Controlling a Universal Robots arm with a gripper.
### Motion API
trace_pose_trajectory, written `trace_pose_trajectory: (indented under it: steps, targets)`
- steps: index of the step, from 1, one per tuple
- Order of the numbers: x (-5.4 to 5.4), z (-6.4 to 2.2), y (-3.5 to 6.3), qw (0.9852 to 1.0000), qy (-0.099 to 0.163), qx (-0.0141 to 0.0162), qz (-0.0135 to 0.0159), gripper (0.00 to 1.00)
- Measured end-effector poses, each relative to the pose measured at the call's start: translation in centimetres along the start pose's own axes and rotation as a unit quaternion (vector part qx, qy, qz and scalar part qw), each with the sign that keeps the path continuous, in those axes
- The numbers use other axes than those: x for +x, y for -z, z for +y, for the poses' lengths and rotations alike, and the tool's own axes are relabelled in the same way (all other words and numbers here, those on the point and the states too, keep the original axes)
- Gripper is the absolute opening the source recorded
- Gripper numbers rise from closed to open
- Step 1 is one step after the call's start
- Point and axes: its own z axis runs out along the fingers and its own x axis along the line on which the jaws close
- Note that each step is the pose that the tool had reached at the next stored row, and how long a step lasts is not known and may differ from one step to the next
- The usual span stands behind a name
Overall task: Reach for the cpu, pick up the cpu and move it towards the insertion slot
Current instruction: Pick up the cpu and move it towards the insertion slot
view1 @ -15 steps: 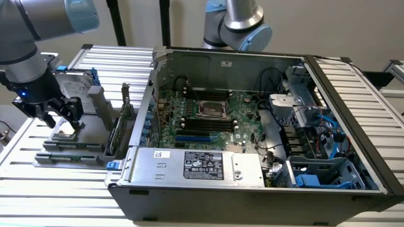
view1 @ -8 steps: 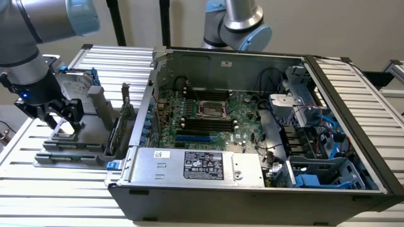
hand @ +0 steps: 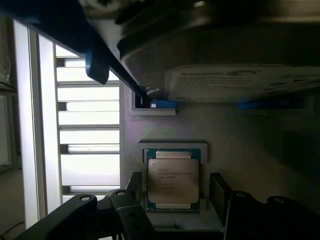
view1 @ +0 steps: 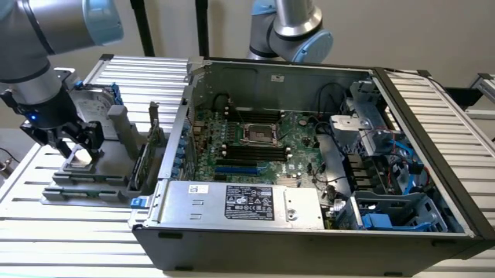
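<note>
— On the exterior view's left, beside the computer case [view1: 232, 246], where is the gripper [view1: 77, 147]?
— Low over a grey holder [view1: 85, 191] that stands on the slatted table [view1: 62, 237], just left of the case. An upright hard drive [view1: 94, 99] with blue rails stands in the same holder, on its far side.
— And the cpu [hand: 172, 181]?
— Flat in a square recess of that holder, metal top up, with a green board edge showing around it. In the wrist view it lies between the two fingers [hand: 219, 192].
— Are they gripping it?
— No. They are spread wide, one on each side of the chip. One stands clearly apart from it. The other is close to its edge, and I cannot tell whether it touches. The chip sits seated in its recess, not lifted.
— Where is the insertion slot [view1: 259, 133]?
— Inside the open case, on the motherboard [view1: 298, 145], toward its far part: a shiny metal frame with a dark centre. It is well apart from the gripper, to the right of it, with the case wall between.
— What lies around the slot?
— Long black memory slots [view1: 251, 152] are just on its near side, with blue ones nearer still. Nearest of all, along the front of the case, is a silver power supply [view1: 240, 202] with a printed label.
</note>
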Motion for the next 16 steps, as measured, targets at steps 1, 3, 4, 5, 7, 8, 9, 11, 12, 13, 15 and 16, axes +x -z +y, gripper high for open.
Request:
trace_pose_trajectory:
  steps: [1,3,4,5,7,8,9,11,12,13,15,16]
  targets:
    - [0.0,0.0,-0.05,1.0,0.001,0.0,0.0,0.65]
    - [0.01,0.0,-0.16,1.0,0.002,0.0,0.0,0.65]
    - [0.01,0.0,-0.2,1.0,0.002,0.0,0.0,0.65]
    - [0.01,0.0,-0.22,1.0,0.003,0.0,0.0001,0.65]
    - [0.01,0.0,-0.28,1.0,0.004,0.0,0.0001,0.65]
    - [0.01,0.0,-0.3,1.0,0.005,0.0,0.0001,0.65]
    - [0.02,0.0,-0.31,1.0,0.006,0.0,0.0001,0.65]
    - [0.04,0.0,-0.35,1.0,0.008,0.0,0.0001,0.65]
    - [0.05,-0.01,-0.38,1.0,0.009,0.0,0.0001,0.65]
    - [0.05,-0.01,-0.42,1.0,0.009,0.0,0.0002,0.65]
    - [0.05,-0.01,-0.5,1.0,0.01,0.0,0.0002,0.65]
    - [0.05,-0.01,-0.52,1.0,0.01,0.0001,0.0003,0.65]
